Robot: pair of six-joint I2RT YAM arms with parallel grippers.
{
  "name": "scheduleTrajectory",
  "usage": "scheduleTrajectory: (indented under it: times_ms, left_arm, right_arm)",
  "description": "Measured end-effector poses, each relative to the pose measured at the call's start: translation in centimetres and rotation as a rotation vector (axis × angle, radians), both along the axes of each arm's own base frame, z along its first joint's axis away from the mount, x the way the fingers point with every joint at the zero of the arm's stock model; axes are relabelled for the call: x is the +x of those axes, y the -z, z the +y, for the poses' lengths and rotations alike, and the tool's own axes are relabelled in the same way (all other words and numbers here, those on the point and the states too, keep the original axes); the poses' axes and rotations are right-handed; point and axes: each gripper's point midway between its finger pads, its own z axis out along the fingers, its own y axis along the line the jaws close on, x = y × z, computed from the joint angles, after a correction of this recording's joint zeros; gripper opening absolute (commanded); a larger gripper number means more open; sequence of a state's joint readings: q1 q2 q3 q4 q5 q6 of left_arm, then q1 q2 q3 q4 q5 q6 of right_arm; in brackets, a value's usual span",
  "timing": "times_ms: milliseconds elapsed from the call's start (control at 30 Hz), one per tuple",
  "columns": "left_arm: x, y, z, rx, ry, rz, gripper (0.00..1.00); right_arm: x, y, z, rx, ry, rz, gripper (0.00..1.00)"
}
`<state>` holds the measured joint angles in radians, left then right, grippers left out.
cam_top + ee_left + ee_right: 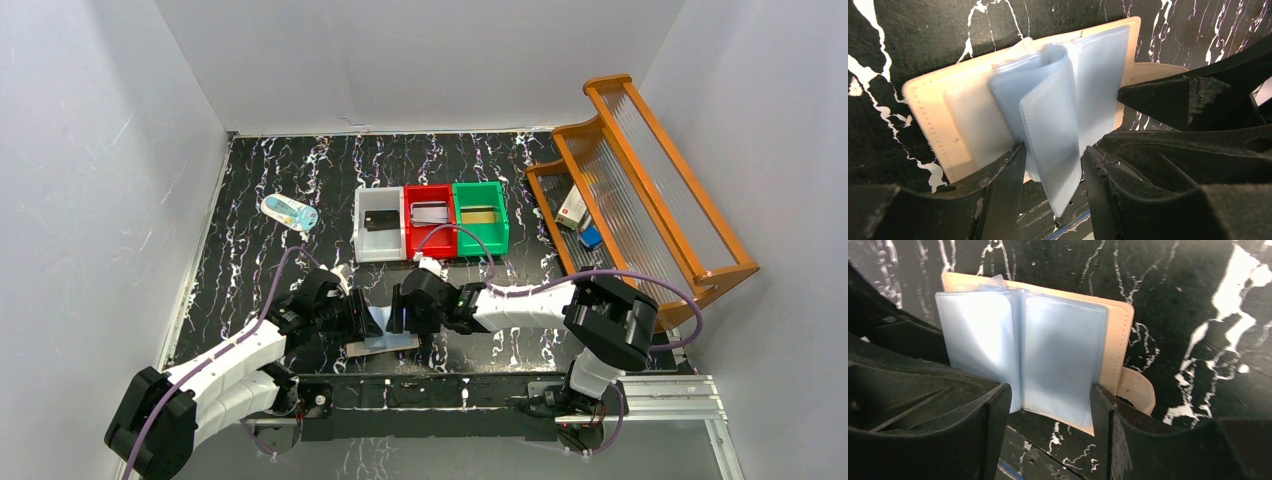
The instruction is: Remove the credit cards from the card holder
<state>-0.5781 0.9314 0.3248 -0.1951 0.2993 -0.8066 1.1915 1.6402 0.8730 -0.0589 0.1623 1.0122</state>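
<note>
Showing a flat blister pack lying well beyond the left claw (360, 318) and off to its left. Poising the left claw at the open card holder (928, 115), fingers (1003, 190) released and spread, straddling a looped pale blue sleeve (1048, 120) standing up between them. Resting the card holder flat on the black marbled table (250, 270), directly between the two claws, tan cover down and sleeves fanned upward. Facing the right claw (1049, 392) toward it from the other side, likewise released, fingertips (1108, 440) wide apart either side of the spread sleeves, one just beside the snap tab (1138, 390). Displaying three bins in a row well beyond both claws: white bin (378, 252) containing a black card (381, 220), red bin (432, 247) containing a silvery-grey card (430, 213), green bin (481, 244) containing a gold card (480, 215). Standing a wooden rack (650, 200) far off to the right claw's right.
</note>
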Motion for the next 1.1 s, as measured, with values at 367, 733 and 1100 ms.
scheduleTrajectory:
  times_ms: [367,733,1100]
  left_arm:
    - [0.0,0.1,0.0,0.000,-0.001,0.000,0.42]
    - [0.0,0.1,0.0,0.001,-0.001,0.000,0.41]
    - [0.0,0.1,0.1,0.002,-0.002,-0.001,0.40]
  right_arm:
    - [-0.5,-1.8,2.6,0.280,-0.056,0.095,0.67]
    - [0.7,-1.1,1.4,0.187,-0.007,0.090,0.70]
    - [0.7,-0.2,1.2,0.035,-0.015,0.072,0.71]
